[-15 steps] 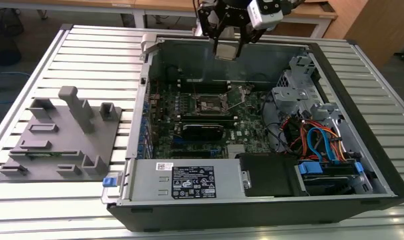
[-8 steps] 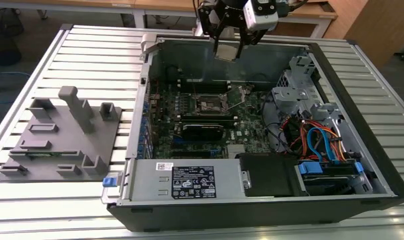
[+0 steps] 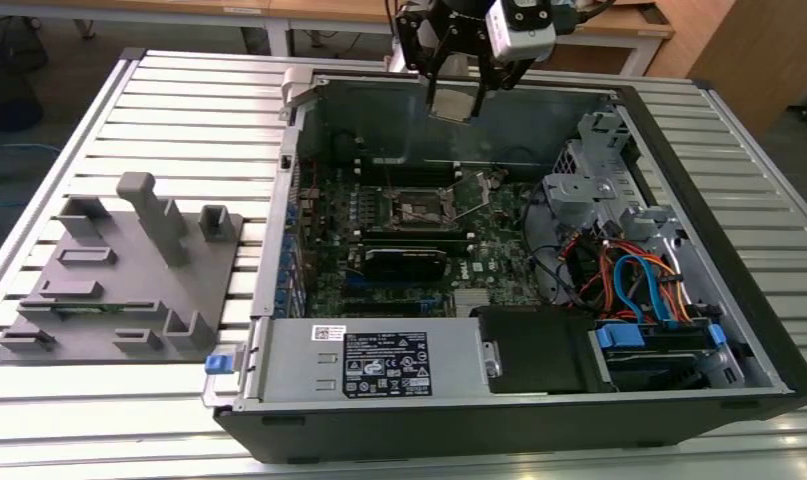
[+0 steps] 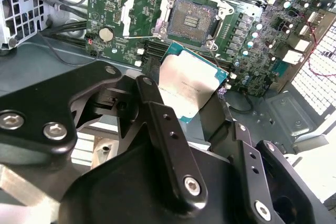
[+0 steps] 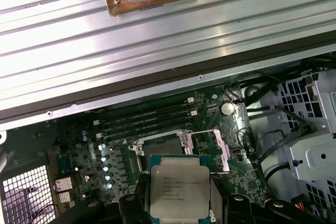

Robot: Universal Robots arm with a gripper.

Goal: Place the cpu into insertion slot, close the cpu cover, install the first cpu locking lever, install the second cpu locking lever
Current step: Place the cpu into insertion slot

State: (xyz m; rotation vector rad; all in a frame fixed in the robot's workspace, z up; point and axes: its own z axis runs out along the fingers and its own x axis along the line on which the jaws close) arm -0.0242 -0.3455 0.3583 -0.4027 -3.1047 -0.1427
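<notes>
- cpu (image 5: 178,190): flat square chip, dull silver-grey top, green edge. Pinched on two opposite sides by hand (image 4: 184,95), roughly level, in air, clear of board.
- Exterior view: cpu at 12 o'clock from insertion slot (image 3: 421,207), well apart from it.
- insertion slot: dark square socket, silver rim, uncovered, contact field exposed.
- cpu cover (image 4: 159,18): silver window frame, swung open beside slot, at its 3 o'clock in exterior view.
</notes>
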